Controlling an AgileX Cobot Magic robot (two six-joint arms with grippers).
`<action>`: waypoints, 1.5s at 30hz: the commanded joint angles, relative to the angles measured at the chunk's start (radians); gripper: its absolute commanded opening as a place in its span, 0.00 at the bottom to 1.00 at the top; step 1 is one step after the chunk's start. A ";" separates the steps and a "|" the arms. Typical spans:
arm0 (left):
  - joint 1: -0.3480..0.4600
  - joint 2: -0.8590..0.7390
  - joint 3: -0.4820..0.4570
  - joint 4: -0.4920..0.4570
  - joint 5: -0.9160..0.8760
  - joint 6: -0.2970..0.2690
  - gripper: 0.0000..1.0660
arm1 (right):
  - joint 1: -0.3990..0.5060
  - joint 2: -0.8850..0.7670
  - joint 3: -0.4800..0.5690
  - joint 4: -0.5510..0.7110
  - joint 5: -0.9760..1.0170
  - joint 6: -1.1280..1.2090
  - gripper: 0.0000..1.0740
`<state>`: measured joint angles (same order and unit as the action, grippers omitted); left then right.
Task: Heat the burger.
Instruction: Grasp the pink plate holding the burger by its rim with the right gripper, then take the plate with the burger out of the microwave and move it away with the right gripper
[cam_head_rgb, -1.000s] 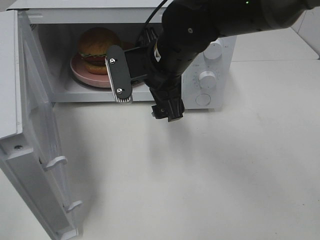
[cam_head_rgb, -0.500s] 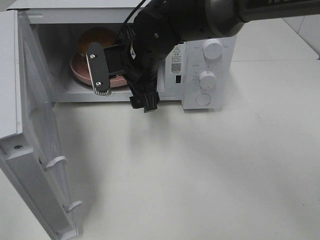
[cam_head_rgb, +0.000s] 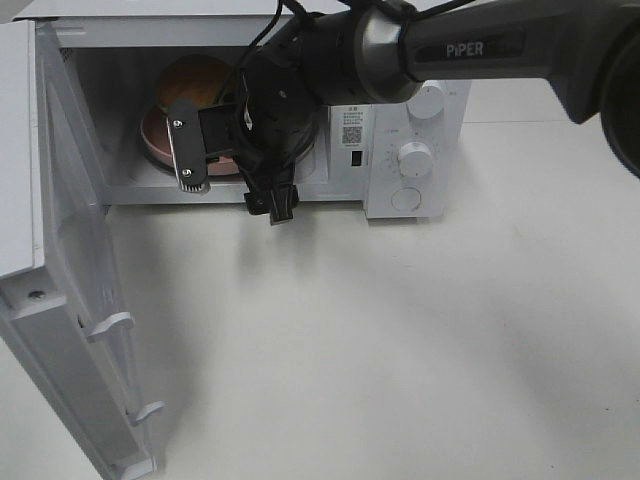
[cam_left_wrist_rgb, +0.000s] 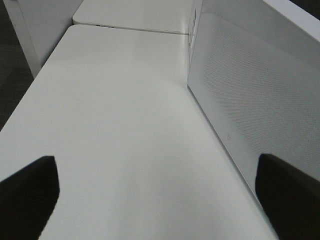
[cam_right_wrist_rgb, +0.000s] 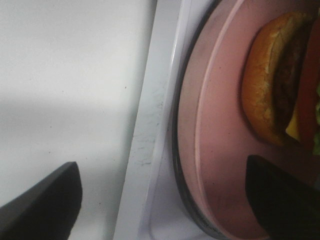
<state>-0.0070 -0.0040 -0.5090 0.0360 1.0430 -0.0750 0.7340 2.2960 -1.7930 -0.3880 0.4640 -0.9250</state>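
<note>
The burger sits on a pink plate inside the open microwave, and my right arm hides much of it. Its golden bun, dark patty and yellow cheese show close up in the right wrist view. My right gripper is open at the oven's mouth. One finger is over the plate and the other is outside over the table, with the plate rim and the oven sill between them. My left gripper is open over bare table beside the door's outer face.
The microwave door stands swung wide open at the left, reaching toward the front of the white table. Two knobs sit on the oven's right-hand panel. My right arm crosses above the oven from the right.
My right arm has swung left and lowered its gripper to the oven's mouth, covering more of the burger and plate. Nothing has been grasped.
</note>
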 joint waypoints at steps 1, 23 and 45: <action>0.002 -0.018 0.003 -0.002 -0.011 -0.004 0.94 | -0.003 0.017 -0.033 0.005 0.000 0.006 0.77; 0.002 -0.018 0.003 -0.003 -0.011 -0.004 0.94 | -0.057 0.154 -0.157 0.074 -0.021 0.006 0.71; 0.002 -0.018 0.003 -0.003 -0.011 -0.004 0.94 | -0.052 0.162 -0.168 0.125 0.019 0.006 0.00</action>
<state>-0.0070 -0.0040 -0.5090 0.0360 1.0430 -0.0750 0.6880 2.4460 -1.9550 -0.2650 0.4850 -0.9250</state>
